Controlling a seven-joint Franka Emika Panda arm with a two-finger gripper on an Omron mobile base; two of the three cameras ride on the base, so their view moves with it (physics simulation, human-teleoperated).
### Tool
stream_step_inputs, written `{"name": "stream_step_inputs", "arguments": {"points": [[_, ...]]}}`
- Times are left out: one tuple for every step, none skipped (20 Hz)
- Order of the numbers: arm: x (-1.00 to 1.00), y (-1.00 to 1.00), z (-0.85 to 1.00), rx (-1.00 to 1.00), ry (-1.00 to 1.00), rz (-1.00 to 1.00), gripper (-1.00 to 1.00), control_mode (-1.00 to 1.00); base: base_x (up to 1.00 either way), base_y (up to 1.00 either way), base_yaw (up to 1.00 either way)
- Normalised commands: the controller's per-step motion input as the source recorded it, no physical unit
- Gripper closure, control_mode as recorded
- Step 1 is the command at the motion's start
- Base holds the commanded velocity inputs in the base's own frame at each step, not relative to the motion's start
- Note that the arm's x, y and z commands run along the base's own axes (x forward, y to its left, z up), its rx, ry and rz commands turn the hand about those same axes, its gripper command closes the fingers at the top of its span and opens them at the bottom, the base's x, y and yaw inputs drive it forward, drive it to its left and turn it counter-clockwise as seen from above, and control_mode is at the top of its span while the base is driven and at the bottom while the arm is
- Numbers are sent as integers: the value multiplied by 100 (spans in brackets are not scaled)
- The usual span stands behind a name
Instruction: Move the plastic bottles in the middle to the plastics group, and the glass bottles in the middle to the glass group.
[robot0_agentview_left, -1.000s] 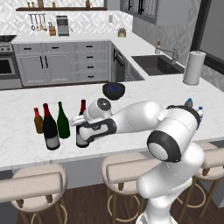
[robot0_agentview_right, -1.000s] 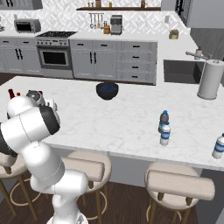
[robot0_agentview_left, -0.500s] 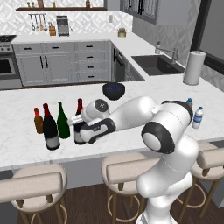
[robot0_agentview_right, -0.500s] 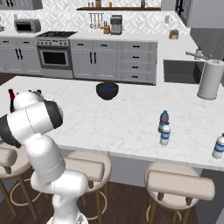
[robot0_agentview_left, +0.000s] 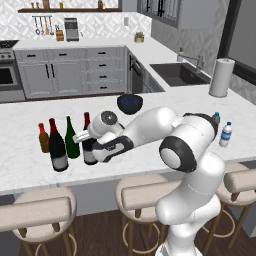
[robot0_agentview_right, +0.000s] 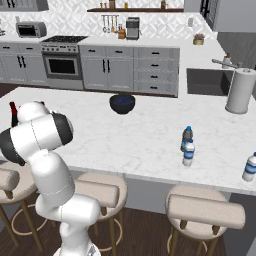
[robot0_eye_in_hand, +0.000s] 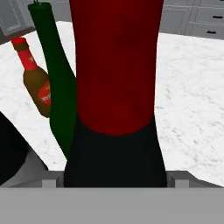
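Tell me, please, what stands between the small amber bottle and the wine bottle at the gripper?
The slender green bottle stands between the amber bottle and that wine bottle, as the left base view shows.

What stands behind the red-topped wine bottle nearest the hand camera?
Behind the wine bottle stand a green bottle and an amber bottle on the counter. The wine bottle hides whatever lies directly behind it.

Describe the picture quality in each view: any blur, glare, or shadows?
Left base view: even light, no visible shadows under the wine bottles, no glare. Right base view: flat and evenly lit, paper towel roll crisp. Hand view: the red-topped bottle sits very close and looks soft-edged; the amber bottle behind is slightly blurred.
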Motion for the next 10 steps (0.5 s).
{"name": "stream_step_inputs", "arguments": {"points": [[-10, -7, -21, 0, 0, 0, 100, -100, 0, 0, 0], [-12, -14, -21, 0, 0, 0, 100, -100, 0, 0, 0], [-17, -19, -22, 1, 0, 0, 100, -100, 0, 0, 0], [-18, -25, -18, 3, 0, 0, 100, -100, 0, 0, 0], [-19, -24, -19, 3, 0, 0, 100, -100, 0, 0, 0], [-17, -21, -18, 4, 0, 0, 100, -100, 0, 0, 0], [-16, -20, -16, 5, 0, 0, 100, -100, 0, 0, 0], [-8, -10, -15, 3, 0, 0, 100, -100, 0, 0, 0], [-8, -10, -15, 3, 0, 0, 100, -100, 0, 0, 0], [0, -4, -16, 3, 0, 0, 100, -100, 0, 0, 0]]}}
